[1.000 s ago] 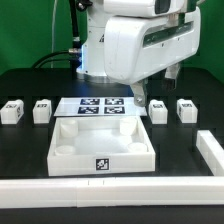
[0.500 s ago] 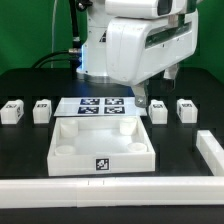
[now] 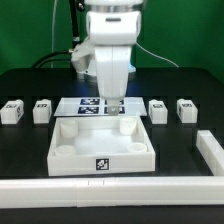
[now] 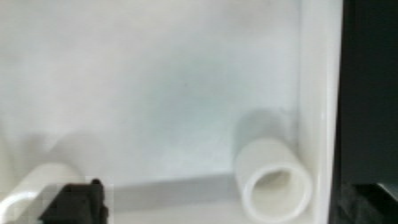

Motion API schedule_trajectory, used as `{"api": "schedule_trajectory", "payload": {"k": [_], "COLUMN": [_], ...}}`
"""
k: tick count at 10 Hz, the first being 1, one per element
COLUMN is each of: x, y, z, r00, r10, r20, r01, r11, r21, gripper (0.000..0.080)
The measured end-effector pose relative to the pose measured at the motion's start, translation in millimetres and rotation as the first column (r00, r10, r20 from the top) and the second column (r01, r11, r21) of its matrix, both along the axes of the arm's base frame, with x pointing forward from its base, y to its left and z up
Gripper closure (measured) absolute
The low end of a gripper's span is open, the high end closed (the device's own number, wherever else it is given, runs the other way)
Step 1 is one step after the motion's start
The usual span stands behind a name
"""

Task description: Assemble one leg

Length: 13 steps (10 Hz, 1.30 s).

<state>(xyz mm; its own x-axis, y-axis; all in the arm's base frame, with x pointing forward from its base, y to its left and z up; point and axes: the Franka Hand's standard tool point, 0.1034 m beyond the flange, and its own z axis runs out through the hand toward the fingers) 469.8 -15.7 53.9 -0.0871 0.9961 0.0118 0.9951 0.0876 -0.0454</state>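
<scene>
Four small white legs with tags stand in a row on the black table: two at the exterior view's left point(image 3: 12, 111) point(image 3: 42, 110) and two at its right point(image 3: 158, 109) point(image 3: 187, 108). My gripper point(image 3: 117, 104) hangs over the back edge of the large white tray-like panel point(image 3: 100, 163), away from every leg. In the wrist view my gripper point(image 4: 224, 204) is open and empty, with its dark fingertips point(image 4: 71, 201) wide apart. Beneath it lie the panel's white floor point(image 4: 160, 100) and two round sockets point(image 4: 272, 186). No leg shows in the wrist view.
The marker board point(image 3: 92, 105) lies flat behind the panel, partly hidden by the arm. A white rail point(image 3: 211, 150) stands at the exterior view's right and a long white rail point(image 3: 110, 192) runs along the front edge.
The arm has swung from the exterior view's right toward the middle and turned upright. The gripper now hangs over the panel's back edge. The legs and panel have not moved.
</scene>
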Motion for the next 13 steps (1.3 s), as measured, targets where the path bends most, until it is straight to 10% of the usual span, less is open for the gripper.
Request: {"api": "schedule_trajectory", "payload": {"k": [4,7,13], "x": [-19.4,-19.6,-18.9], "y": [-16.1,-16.9,-17.6], "z": [-41.2,-41.6,-41.6], "r00": [0.998,0.998,0.998], "r10": [0.012,0.008,0.005], "r20": [-0.064,-0.065,-0.061], "r01": [-0.010,-0.006,-0.003], "r11": [1.000,1.000,1.000], "r21": [0.024,0.023,0.023], "gripper": [0.0150,0.0150,0.0725]}}
